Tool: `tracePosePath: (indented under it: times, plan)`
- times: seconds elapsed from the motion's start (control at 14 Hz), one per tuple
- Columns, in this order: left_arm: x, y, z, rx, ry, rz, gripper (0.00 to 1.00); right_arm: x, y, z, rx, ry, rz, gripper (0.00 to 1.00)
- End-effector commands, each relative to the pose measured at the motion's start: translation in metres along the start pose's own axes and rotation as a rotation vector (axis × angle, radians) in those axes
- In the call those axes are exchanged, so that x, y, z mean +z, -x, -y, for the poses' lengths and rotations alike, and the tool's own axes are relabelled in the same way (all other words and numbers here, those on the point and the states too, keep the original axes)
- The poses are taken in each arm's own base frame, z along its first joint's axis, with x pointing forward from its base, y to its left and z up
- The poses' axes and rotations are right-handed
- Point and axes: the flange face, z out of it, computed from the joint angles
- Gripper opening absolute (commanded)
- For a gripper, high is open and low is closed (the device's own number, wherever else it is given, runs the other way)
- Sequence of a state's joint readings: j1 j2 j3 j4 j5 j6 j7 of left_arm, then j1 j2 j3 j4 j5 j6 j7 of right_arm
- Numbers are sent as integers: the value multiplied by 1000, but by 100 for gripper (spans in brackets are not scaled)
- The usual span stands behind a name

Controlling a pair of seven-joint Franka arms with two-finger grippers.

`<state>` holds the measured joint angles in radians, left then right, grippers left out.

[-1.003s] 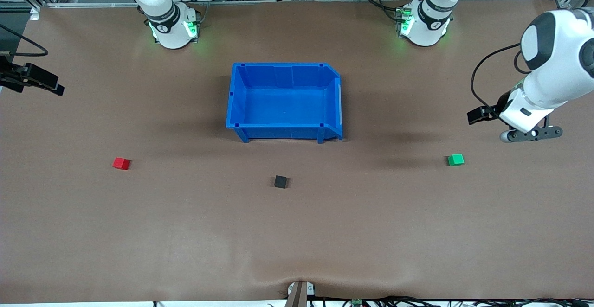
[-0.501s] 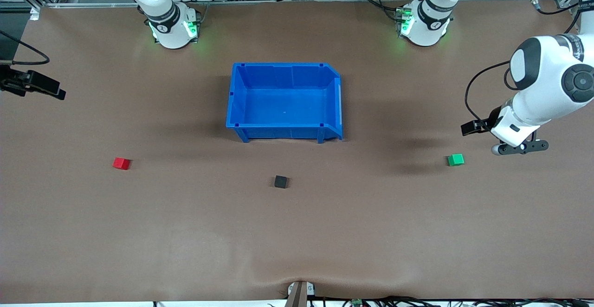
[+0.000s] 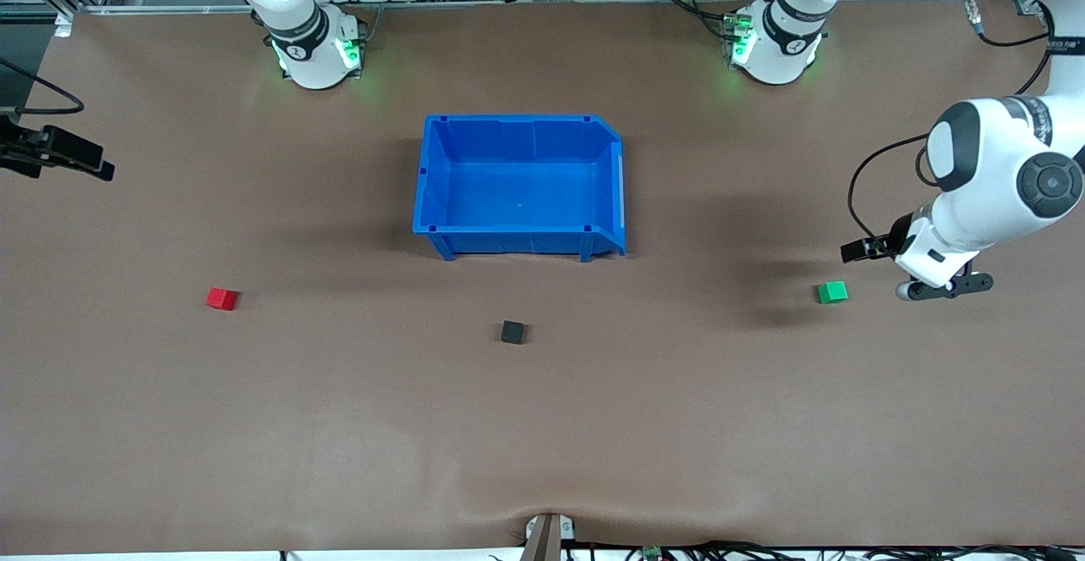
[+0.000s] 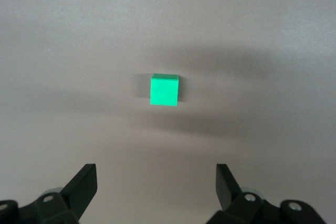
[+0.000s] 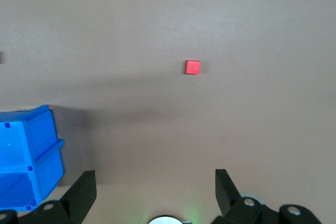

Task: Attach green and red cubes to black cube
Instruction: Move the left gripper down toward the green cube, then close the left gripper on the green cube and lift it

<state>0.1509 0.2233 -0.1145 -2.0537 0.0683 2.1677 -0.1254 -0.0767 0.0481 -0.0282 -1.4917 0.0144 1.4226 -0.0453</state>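
Observation:
The green cube [image 3: 832, 291] sits on the brown table toward the left arm's end. The red cube [image 3: 222, 298] lies toward the right arm's end, and the black cube [image 3: 512, 331] rests between them, slightly nearer the camera. My left gripper [image 4: 156, 179] hangs well above the table near the green cube [image 4: 165, 90]. It is open, and the cube lies ahead of its fingers, not between them. My right gripper [image 5: 155, 179] is open and empty, high over its end of the table. The red cube [image 5: 192, 67] shows small below it.
A large blue bin [image 3: 519, 184] stands mid-table, farther from the camera than the black cube, and its corner shows in the right wrist view [image 5: 26, 156]. The arms' bases [image 3: 314, 48] [image 3: 776, 40] stand along the table's back edge.
The left arm has swung down and toward the green cube, bringing its gripper nearer, still well above it. The right hand has barely shifted. None of the cubes has moved.

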Motion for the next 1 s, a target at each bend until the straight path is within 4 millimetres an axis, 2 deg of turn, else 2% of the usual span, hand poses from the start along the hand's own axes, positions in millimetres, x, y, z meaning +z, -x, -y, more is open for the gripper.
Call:
tracePosePath:
  times: [0.0,0.14,0.36,0.64,0.93]
  plan:
    - [11,-18,2,-14,8,6,100,0,0,-7,-14,16,-3,100]
    - [22,-25,6,-22,13,8,100,9,-6,-7,-1,13,18,100]
    - [43,-37,18,-44,25,-14,100,10,-5,-7,-1,8,26,100]
    - [65,-43,17,-45,34,-15,100,23,-11,-18,13,-2,51,100]
    - [84,-48,15,-43,40,-14,96,27,-13,-13,10,-3,60,100]
